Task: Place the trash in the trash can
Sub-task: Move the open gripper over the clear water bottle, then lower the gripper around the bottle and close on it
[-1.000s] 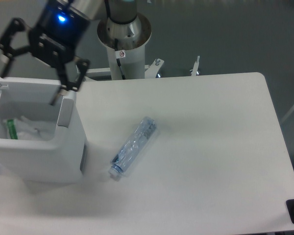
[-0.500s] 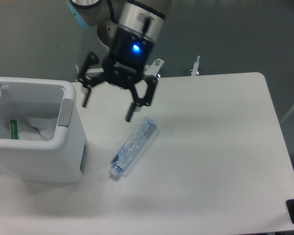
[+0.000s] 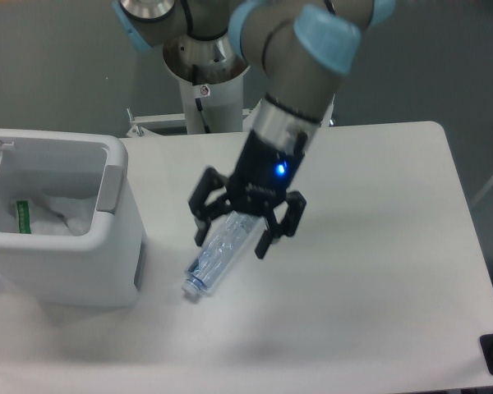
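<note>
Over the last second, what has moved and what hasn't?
The gripper swung from above the trash can, across the table, and came down over the crushed bottle, jaws open on either side of it, not yet closed. The bottle lies where it was. The wrapper has shifted a little inside the can, and the can has not shifted.

A white table (image 3: 370,246) is seen, on which a crushed bottle (image 3: 218,258) and a white trash can (image 3: 74,263) are rested.
</note>
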`<control>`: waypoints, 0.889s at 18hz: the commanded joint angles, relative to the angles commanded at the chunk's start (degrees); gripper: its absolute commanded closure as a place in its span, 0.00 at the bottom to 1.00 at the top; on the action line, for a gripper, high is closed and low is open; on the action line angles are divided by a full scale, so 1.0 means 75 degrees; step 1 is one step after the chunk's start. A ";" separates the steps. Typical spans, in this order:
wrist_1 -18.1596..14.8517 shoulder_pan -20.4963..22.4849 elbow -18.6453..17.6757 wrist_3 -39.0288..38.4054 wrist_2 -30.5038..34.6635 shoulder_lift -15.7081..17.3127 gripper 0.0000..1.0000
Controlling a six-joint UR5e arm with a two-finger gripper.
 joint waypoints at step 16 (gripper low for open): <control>0.0000 -0.0773 -0.1102 0.1583 0.1771 -0.0468 0.00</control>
